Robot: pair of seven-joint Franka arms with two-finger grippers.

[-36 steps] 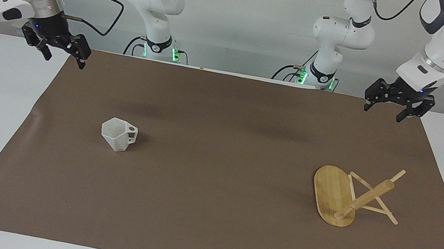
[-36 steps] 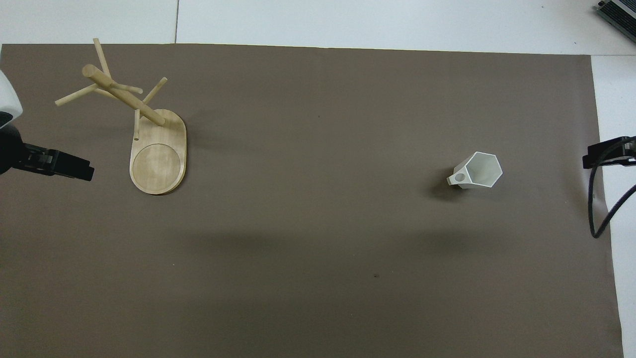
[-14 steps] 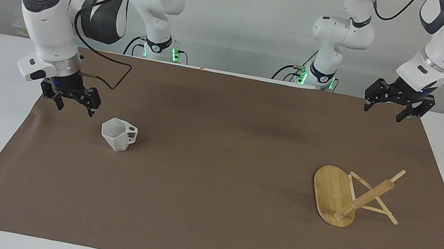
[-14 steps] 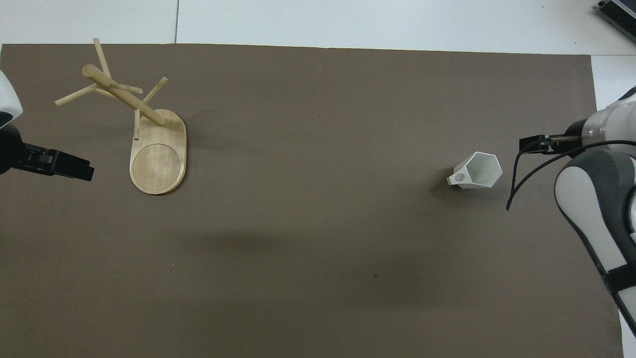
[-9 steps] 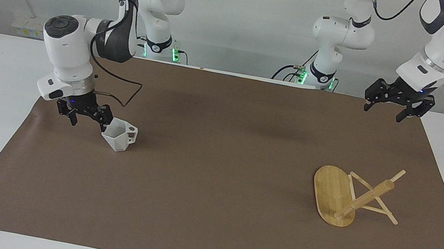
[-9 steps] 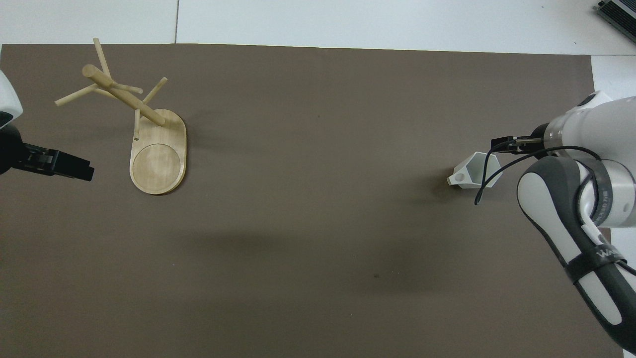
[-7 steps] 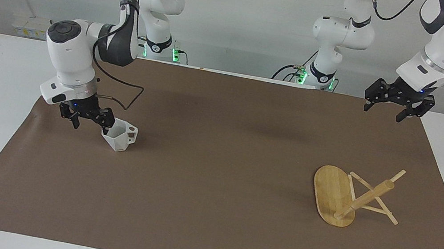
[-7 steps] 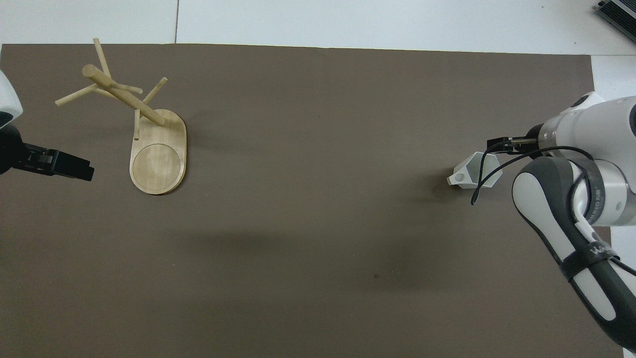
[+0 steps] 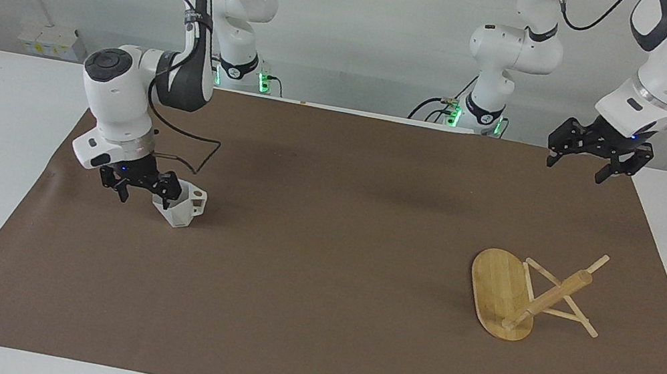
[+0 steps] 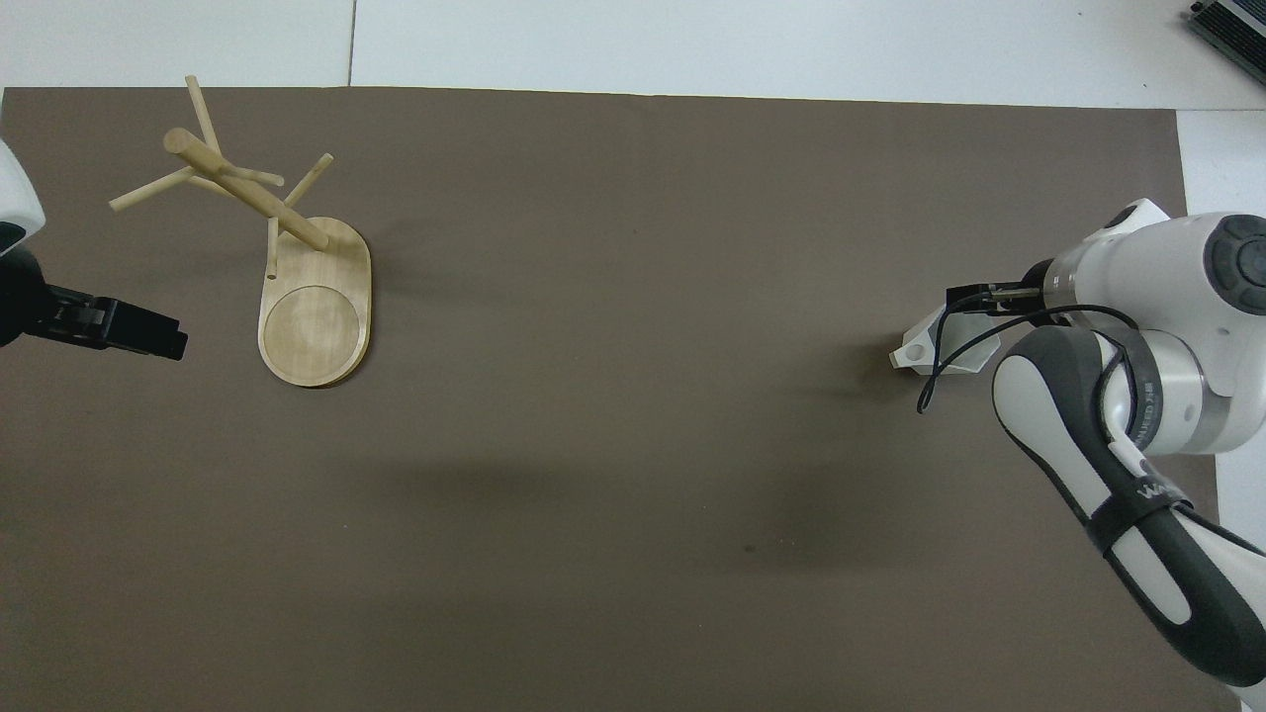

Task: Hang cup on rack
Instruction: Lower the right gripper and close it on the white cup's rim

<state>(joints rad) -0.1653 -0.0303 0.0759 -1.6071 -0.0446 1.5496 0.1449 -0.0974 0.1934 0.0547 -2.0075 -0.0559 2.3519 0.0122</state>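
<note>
The white faceted cup [image 9: 184, 207] stands on the brown mat [image 9: 327, 226] toward the right arm's end of the table, upright, its handle pointing toward the left arm's end. The right gripper [image 9: 147, 191], jaws open, straddles the cup's rim. The bamboo rack [image 9: 525, 294] stands upright toward the left arm's end. The left gripper [image 9: 583, 166] waits open over the mat's edge.

White arms, dark grey joints, black cables, black end effectors, green-lit bases.

No fully legible text on anything in view.
</note>
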